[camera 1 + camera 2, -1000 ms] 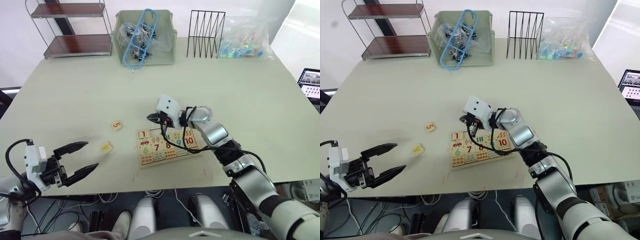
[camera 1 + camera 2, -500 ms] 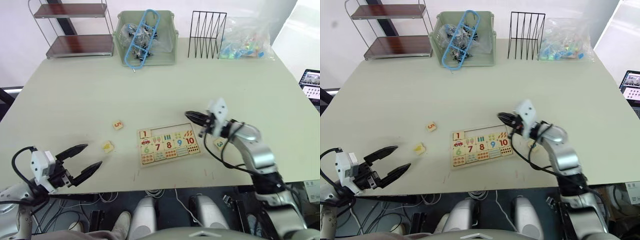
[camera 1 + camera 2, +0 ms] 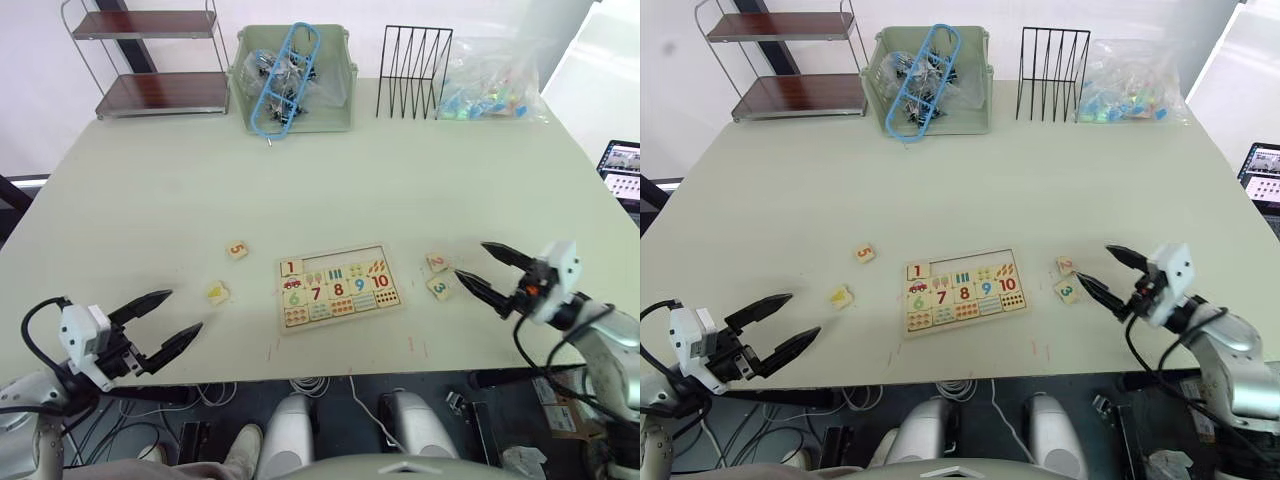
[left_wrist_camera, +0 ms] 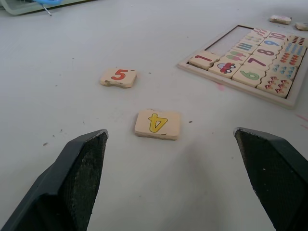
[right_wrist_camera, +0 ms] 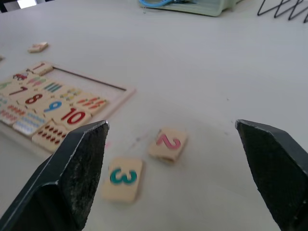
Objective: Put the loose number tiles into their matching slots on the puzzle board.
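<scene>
The board lies flat near the front middle of the bench. Tile 1 sits in the leftmost slot of the top row; the other slots of that row are bare. Below them are the digits 6 to 10 and the counting pictures.

Four tiles lie loose on the bench. Tile 5 and tile 4 are to the left of the board, apart from each other. Tile 2 and tile 3 are just to the right of the board, close together but not touching.

The left pincer hovers low at the front left, fingers apart and holding nothing, pointing toward tile 4. The right pincer is at the front right, near tiles 2 and 3, its fingers also wide apart and holding nothing
</scene>
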`<move>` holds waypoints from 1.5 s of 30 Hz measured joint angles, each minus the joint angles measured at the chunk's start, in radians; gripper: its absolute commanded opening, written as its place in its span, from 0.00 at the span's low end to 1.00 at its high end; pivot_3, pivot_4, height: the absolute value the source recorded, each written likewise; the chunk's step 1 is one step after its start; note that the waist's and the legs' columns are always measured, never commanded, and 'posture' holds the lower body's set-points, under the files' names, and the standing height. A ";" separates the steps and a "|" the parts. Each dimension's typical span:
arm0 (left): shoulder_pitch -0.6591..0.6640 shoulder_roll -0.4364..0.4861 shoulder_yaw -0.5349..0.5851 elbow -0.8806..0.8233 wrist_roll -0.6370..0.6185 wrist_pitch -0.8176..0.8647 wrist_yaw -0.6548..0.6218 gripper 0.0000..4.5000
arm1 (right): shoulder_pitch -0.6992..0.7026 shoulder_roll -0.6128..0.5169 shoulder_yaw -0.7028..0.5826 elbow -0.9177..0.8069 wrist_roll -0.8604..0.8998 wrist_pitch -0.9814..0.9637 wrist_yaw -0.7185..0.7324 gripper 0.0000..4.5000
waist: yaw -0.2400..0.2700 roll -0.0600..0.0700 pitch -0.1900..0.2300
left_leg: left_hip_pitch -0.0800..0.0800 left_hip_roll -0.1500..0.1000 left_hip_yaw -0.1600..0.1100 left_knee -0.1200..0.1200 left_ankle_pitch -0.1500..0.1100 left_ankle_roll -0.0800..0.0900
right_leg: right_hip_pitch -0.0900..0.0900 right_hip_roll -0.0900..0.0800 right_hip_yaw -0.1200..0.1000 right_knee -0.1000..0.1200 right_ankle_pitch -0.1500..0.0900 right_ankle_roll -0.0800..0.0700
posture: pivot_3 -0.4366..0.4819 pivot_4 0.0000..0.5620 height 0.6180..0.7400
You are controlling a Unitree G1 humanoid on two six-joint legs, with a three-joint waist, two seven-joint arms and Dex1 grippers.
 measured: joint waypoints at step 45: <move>0.031 -0.102 -0.019 -0.030 0.053 -0.039 0.251 1.00 | 0.267 0.101 -0.018 0.108 -0.046 -0.436 -0.011 0.99 | 0.018 0.000 0.000 | 0.008 0.000 0.001 0.000 0.000 0.000 | 0.007 0.000 0.002 0.000 -0.001 0.002 | 0.48 0.27 1.00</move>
